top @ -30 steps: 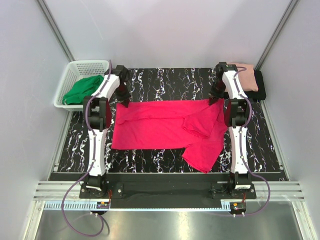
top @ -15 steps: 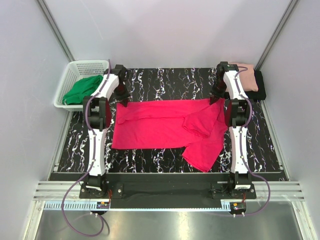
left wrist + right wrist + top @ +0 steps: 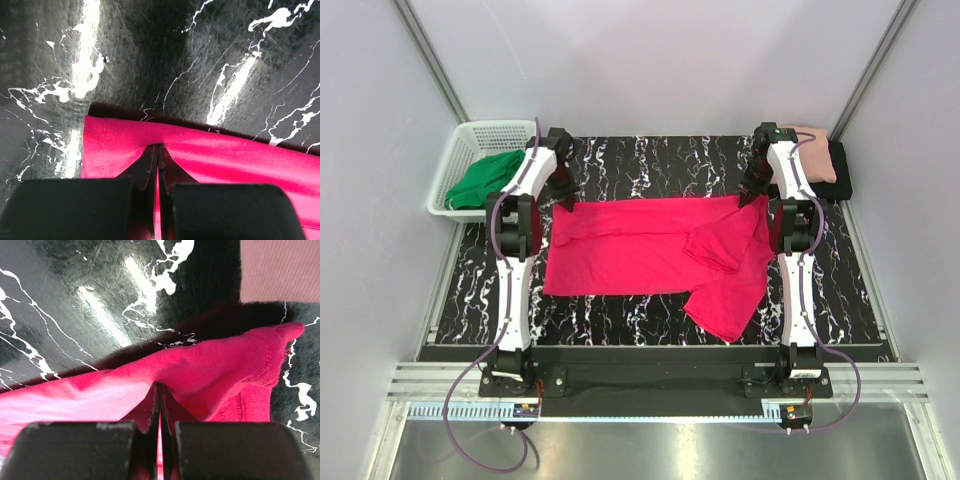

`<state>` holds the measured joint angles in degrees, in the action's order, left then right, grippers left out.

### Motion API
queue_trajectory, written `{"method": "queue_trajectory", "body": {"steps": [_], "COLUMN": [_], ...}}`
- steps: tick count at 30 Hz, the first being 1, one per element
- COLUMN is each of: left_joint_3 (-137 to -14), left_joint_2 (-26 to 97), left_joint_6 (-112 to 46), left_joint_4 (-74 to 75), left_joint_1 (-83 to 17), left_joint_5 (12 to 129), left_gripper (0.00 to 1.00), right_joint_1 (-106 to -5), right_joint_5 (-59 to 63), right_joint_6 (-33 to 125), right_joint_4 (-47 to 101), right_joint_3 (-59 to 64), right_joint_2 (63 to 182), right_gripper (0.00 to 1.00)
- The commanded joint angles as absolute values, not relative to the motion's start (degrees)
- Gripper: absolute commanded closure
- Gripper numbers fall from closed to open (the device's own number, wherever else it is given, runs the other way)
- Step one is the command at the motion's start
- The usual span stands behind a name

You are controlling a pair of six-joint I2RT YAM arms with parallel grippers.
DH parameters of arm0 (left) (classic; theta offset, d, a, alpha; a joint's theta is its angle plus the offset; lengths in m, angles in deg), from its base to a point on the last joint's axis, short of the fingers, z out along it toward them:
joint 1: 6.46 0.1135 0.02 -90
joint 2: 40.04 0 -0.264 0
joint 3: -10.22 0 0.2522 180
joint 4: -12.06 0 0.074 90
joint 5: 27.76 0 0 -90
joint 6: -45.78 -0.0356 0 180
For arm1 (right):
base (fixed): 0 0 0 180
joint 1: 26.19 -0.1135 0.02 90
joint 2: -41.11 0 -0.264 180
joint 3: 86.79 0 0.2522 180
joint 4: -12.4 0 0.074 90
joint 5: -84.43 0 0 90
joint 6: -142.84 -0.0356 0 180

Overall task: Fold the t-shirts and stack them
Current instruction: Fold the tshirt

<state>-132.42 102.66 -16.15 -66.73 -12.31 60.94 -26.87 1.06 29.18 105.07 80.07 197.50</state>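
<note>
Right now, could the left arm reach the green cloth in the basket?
Probably not yet: the left gripper is shut on the crimson t-shirt. Otherwise the green cloth lies uncovered in the open basket close by.

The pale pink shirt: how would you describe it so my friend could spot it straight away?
Start at the black marbled table and go to its far right corner. There the pale pink shirt lies folded on top of a black shirt. It is much paler than the crimson shirt spread across the middle, and it alone tops a pile.
</note>
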Motion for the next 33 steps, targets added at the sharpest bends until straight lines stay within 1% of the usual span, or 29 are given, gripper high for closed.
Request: {"method": "queue_trajectory", "body": {"steps": [1, 2, 3, 4, 5, 7, 8, 10, 13, 14, 15, 16, 18, 20, 21, 22, 23, 24, 25, 26, 27, 28, 29, 30, 31, 32, 33], "left_joint_3": [-134.15, -134.32, -134.41, -134.5, -134.32, -133.01, -131.7, -128.7, -128.09, -127.12, -126.51, -125.72, -123.08, -118.62, -116.33, -113.43, -107.05, -103.33, -99.38, -91.6, -87.6, -83.82, -76.91, -73.54, -70.37, -65.2, -62.98], "left_joint_2": [104.63, 104.54, 104.37, 104.11, 103.15, 100.17, 98.67, 95.77, 89.98, 88.47, 86.89, 83.48, 80.04, 74.33, 72.05, 67.15, 64.41, 61.51, 55.3, 52.11, 48.68, 42.9, 39.97, 37.42, 33.22, 31.44, 30.03], "left_joint_6": [-17.68, -17.85, -18.2, -18.3, -18.38, -18.73, -18.91, -19.17, -19.53, -19.53, -19.7, -19.79, -20.23, -20.41, -20.14, -19.97, -19.88, -19.79, -19.36, -19.18, -18.83, -18.56, -18.21, -17.95, -17.68, -16.9, -16.54], "left_joint_4": [-65.16, -64.98, -64.72, -64.54, -64.54, -63.06, -61.91, -60.07, -59.88, -59.79, -59.71, -59.62, -59.53, -59.62, -59.79, -59.97, -59.88, -59.97, -59.62, -59.01, -57.35, -56.46, -55.41, -53.4, -52.51, -51.98, -51.1], "left_joint_1": [-11.03, -11.03, -11.03, -11.03, -11.03, -11.03, -11.03, -11.12, -11.03, -11.03, -11.03, -11.03, -11.03, -11.03, -11.03, -11.12, -11.21, -11.3, -11.38, -11.47, -11.56, -11.47, -11.47, -11.47, -11.47, -11.47, -11.47], "left_joint_5": [59.77, 60.3, 61.52, 61.88, 61.89, 61.89, 61.97, 61.89, 64.95, 65.22, 65.14, 64.88, 64.61, 65.22, 66.44, 67.67, 68.82, 69.26, 69.27, 69.44, 69.71, 69.53, 69.71, 69.97, 70.15, 71.02, 71.72], "left_gripper": [1.0, 1.0, 1.0, 0.98, 0.86, 0.75, 0.66, 0.58, 0.55, 0.53, 0.48, 0.48, 0.48, 0.48, 0.48, 0.48, 0.48, 0.48, 0.48, 0.48, 0.48, 0.47, 0.46, 0.45, 0.44, 0.44, 0.44], "right_joint_1": [-26.54, -26.45, -26.54, -26.54, -26.45, -26.54, -26.54, -26.54, -26.54, -26.54, -26.45, -26.45, -26.54, -26.54, -26.45, -26.54, -26.45, -26.45, -26.62, -26.63, -26.63, -26.71, -26.63, -26.63, -26.63, -26.63, -26.63], "right_joint_5": [1.28, 1.54, 1.81, 2.16, 2.86, 3.22, 3.48, 4.18, 6.28, 6.73, 7.34, 8.39, 9.63, 9.9, 10.25, 10.25, 9.99, 10.07, 11.29, 12.09, 13.66, 14.2, 14.73, 16.3, 17.27, 17.98, 19.2], "right_joint_6": [29.37, 29.46, 29.46, 29.46, 29.63, 29.98, 29.99, 29.9, 29.9, 29.99, 29.9, 29.81, 29.63, 29.02, 29.11, 29.19, 29.2, 29.46, 29.63, 29.55, 29.2, 29.11, 28.59, 28.41, 27.97, 27.27, 25.87], "right_joint_4": [104.39, 104.3, 103.77, 103.33, 102.63, 99.74, 98.51, 94.81, 92.44, 92.26, 92.25, 92.6, 92.87, 94.79, 96.8, 97.87, 98.84, 99.45, 98.76, 97.71, 94.05, 91.75, 89.29, 86.48, 86.02, 85.75, 85.84], "right_joint_3": [81.75, 81.75, 81.66, 81.66, 80.61, 77.46, 76.22, 72.89, 71.2, 71.2, 71.2, 71.29, 69.8, 66.73, 64.72, 59.3, 55.85, 51.55, 41.51, 35.75, 29.77, 17.88, 11.93, 6.74, -1.23, -4.96, -10.66], "right_joint_2": [198.52, 198.34, 197.99, 196.86, 196.06, 191.94, 190.19, 184.49, 177.46, 175.86, 173.14, 171.81, 167.17, 163.99, 160.15, 157.85, 155.39, 149.45, 146.08, 142.31, 134.44, 130.44, 126.57, 120.18, 117.42, 114.78, 109.71], "right_gripper": [1.0, 0.98, 0.91, 0.88, 0.88, 0.87, 0.86, 0.84, 0.81, 0.77, 0.72, 0.67, 0.71, 0.72, 0.72, 0.71, 0.7, 0.7, 0.7, 0.68, 0.67, 0.67, 0.67, 0.68, 0.68, 0.68, 0.68]}}
